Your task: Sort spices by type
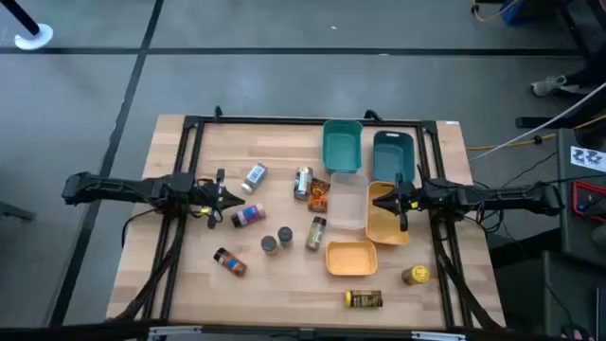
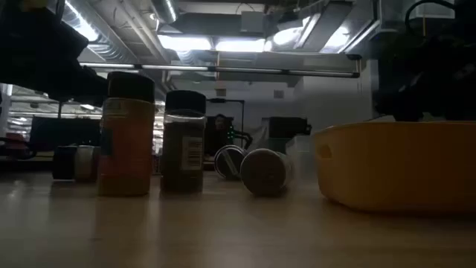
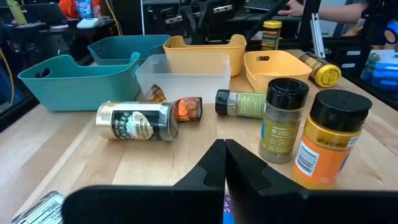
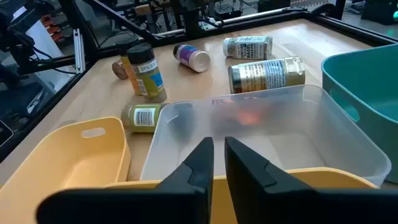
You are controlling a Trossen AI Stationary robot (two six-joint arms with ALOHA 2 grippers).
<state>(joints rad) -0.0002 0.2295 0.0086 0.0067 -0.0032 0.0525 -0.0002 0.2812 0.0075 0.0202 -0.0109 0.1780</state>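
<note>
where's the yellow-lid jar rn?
In the high view the yellow-lidded jar lies near the table's front right corner, on the right arm's side, just right of the nearer yellow bin and up-right of the dark yellow-labelled bottle lying at the front edge.

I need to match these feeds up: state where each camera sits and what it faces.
High: overhead, facing down; both arms, left gripper, right gripper.
Low: tabletop level, facing the yellow bin and upright jars.
Left wrist: on left arm, facing the bins; own shut fingers.
Right wrist: on right arm, facing the clear bin; own fingers.
Shared: both wrist views show the clear bin.
</note>
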